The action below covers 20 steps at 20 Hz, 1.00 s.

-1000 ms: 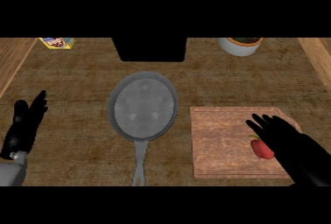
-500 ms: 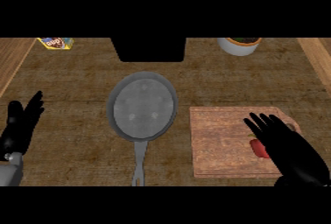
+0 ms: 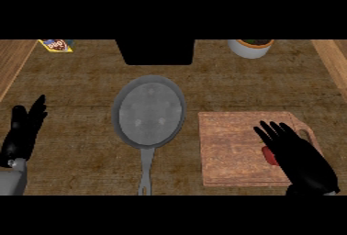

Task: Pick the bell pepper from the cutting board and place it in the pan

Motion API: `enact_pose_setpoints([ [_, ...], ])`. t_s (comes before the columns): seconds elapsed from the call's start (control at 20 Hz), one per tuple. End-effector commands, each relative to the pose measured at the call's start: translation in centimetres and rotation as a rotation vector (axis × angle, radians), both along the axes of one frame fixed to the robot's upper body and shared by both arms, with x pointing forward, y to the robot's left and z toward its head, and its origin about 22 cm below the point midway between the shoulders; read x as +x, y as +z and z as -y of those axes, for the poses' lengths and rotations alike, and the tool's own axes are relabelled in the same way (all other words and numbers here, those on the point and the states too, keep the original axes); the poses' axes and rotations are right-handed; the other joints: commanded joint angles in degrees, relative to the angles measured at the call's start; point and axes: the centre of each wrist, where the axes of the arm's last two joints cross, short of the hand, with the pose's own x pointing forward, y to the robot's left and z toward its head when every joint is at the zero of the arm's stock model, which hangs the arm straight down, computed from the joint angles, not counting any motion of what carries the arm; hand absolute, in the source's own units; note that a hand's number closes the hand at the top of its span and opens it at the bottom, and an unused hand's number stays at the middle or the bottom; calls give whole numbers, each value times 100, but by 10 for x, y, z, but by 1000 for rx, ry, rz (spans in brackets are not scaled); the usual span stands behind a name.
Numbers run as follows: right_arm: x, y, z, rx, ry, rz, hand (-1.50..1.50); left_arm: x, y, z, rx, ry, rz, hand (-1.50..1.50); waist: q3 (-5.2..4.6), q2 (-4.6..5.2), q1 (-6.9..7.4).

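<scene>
Right hand (image 3: 298,153) fingers straight, spread over red bell pepper (image 3: 269,156) on cutting board (image 3: 230,151); packet (image 3: 57,45) writing unreadable.

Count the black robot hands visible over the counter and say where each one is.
2. The left hand rests open at the counter's left edge; the right hand is over the cutting board, covering most of the red bell pepper.

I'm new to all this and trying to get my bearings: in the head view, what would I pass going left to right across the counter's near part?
Left hand, open at the left edge → pan → cutting board → red bell pepper, mostly hidden under the right hand.
</scene>
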Motion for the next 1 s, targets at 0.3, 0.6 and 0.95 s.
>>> enact_pose_setpoints([
  [0.3, 15, -19, 11, -13, -7, 5, -150, 10, 9, 10, -15, 5, 4, 0, 0, 1, 1],
  [0.6, 24, -37, -4, -36, -35, -16, -150, -1, 6, 7, -6, 0, 1, 0, 0, 0, 7],
  [0.95, 46, -49, 24, -83, -25, -49, 150, 0, 0, -6, 3, -9, 5, 0, 0, 5, 21],
])
